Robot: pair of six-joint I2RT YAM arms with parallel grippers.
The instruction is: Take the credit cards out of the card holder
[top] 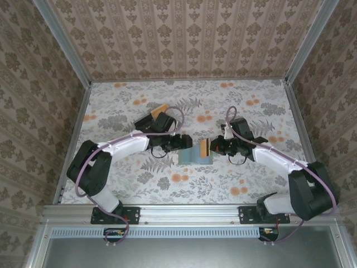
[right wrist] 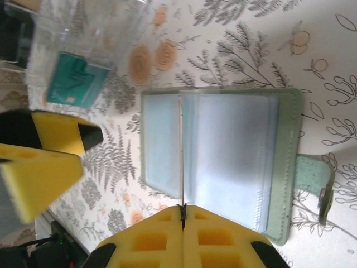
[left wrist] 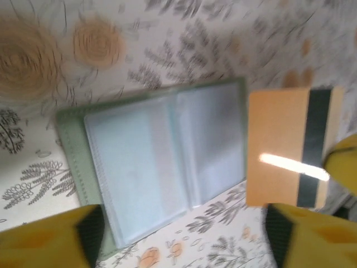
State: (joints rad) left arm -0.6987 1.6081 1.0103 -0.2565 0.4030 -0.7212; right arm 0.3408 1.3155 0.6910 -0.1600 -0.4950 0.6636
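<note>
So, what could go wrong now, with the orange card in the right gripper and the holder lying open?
1. The right gripper pinches the orange card near one end only, so the card may twist or slip out.
2. The left gripper is open and holds nothing, so the card holder lies loose and may slide at the next pull.
3. The clear box stands close by; a moving arm might knock it.

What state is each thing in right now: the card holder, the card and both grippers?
card holder: lying open, inside facing up.
credit card: out of the holder, pinched on edge by the right gripper.
left gripper: open, holding nothing.
right gripper: shut on the credit card.
</note>
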